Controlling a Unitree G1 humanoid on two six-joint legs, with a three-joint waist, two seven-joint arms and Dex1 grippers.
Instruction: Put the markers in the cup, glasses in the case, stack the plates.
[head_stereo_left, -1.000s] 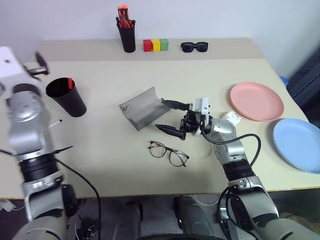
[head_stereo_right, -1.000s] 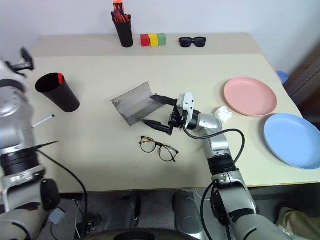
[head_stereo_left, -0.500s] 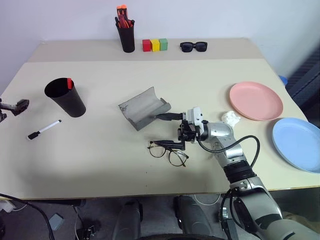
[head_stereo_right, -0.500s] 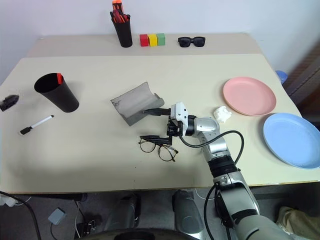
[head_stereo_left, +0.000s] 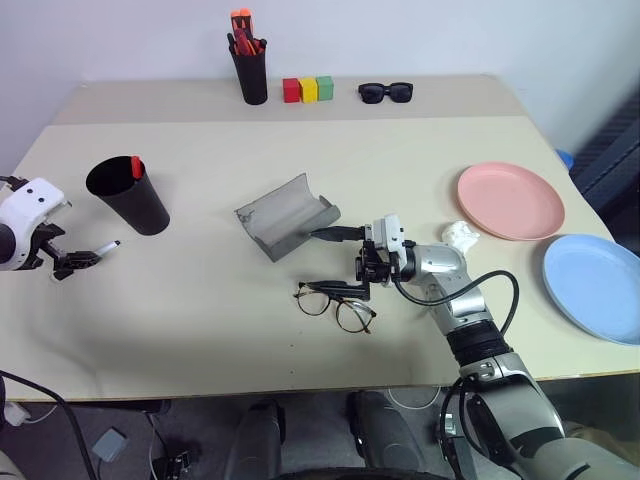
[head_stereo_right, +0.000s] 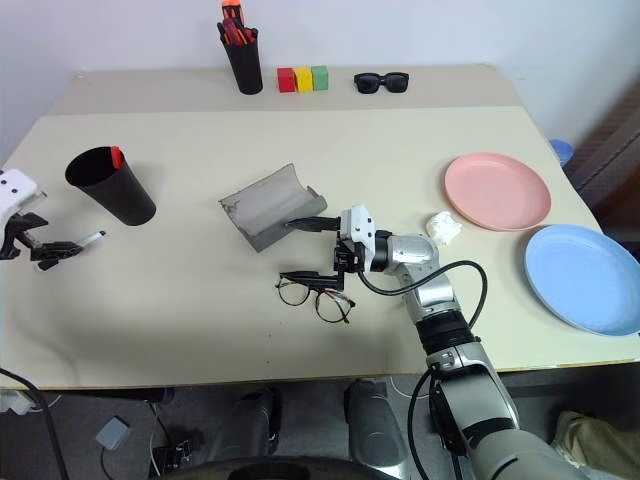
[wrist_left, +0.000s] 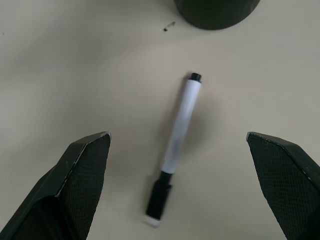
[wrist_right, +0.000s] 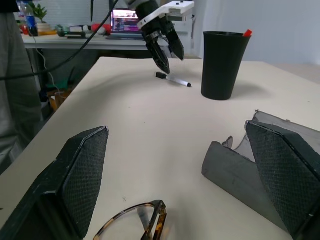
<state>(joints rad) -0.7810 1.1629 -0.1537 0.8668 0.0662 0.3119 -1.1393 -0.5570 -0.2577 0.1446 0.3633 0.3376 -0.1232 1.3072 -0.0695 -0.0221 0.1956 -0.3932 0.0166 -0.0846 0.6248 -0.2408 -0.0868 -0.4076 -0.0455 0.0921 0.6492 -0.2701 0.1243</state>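
My left gripper (wrist_left: 175, 165) stands wide, hovering just above the white marker (wrist_left: 176, 145), which lies flat on the table (head_stereo_left: 200, 300) between the two fingers, touching neither. Taking the black cup (head_stereo_left: 128, 195) as my landmark, this marker lies just beside its base, on the side toward the table's left edge. The cup stands upright with the red-capped marker (head_stereo_left: 135, 166) inside it, its cap poking above the rim. My right gripper (head_stereo_left: 335, 260) is well to the right of the cup, fingers spread wide and holding nothing; one fingertip reaches over the edge of the open grey case (head_stereo_left: 285, 217), the other sits at the frame of the glasses (head_stereo_left: 336, 304). The case lies open and holds nothing I can see; the glasses rest on the table just nearer me than it. Far to the right of the cup, the pink plate (head_stereo_left: 512, 201) and blue plate (head_stereo_left: 592, 288) lie side by side, unstacked.
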